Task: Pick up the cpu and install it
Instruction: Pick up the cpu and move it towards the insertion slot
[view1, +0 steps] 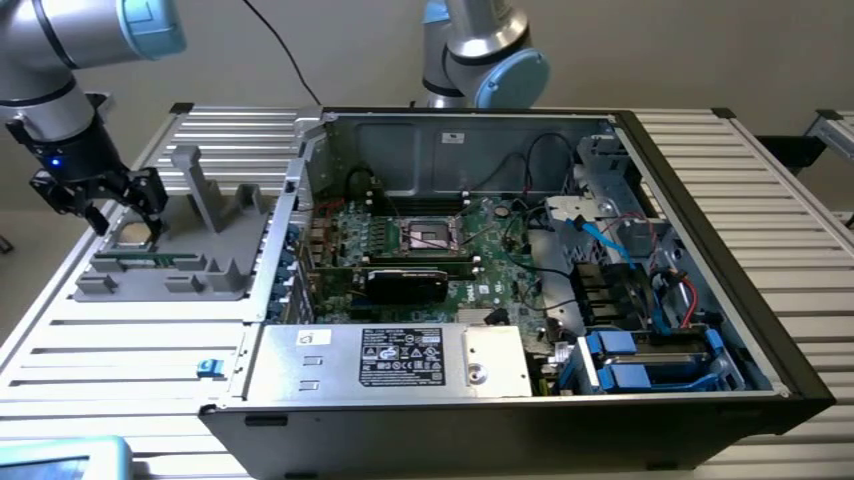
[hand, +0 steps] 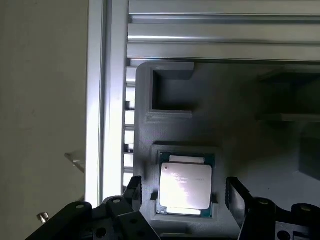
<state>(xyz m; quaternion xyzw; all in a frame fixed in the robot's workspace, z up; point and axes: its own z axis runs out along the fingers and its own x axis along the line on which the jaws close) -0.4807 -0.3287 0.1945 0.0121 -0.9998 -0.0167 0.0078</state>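
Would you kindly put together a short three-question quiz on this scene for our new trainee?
1. Fill in: in the exterior view, the open computer case stands to the ____ of the grey tray.
2. The chip lies in: A the computer case; B the grey tray; C a cardboard box.
3. True or false: the tool is shut on the chip.

Key: 1 right. 2 B. 3 false: the tool is open, with a finger on either side of the chip.
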